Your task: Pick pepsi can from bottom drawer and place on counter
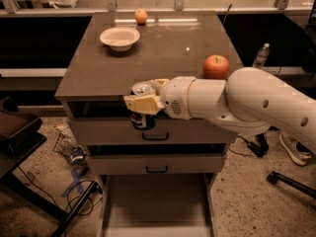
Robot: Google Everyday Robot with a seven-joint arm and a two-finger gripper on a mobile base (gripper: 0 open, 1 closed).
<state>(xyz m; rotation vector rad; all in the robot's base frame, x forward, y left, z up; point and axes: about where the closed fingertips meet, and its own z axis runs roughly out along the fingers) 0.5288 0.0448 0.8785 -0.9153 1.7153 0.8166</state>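
My gripper (143, 102) is shut on the pepsi can (142, 120), a dark-blue can with a silver top. It holds the can upright in front of the counter's front edge, a little above the counter's height. The can's top is well above the counter (128, 63). The bottom drawer (157, 201) is pulled open below, its light floor bare. My white arm reaches in from the right.
On the counter stand a white bowl (120, 37) at the back left, a small orange (141, 16) at the back, and a red apple (216, 66) at the right edge. Two upper drawers with black handles (155, 137) are shut. A water bottle (261, 56) stands right.
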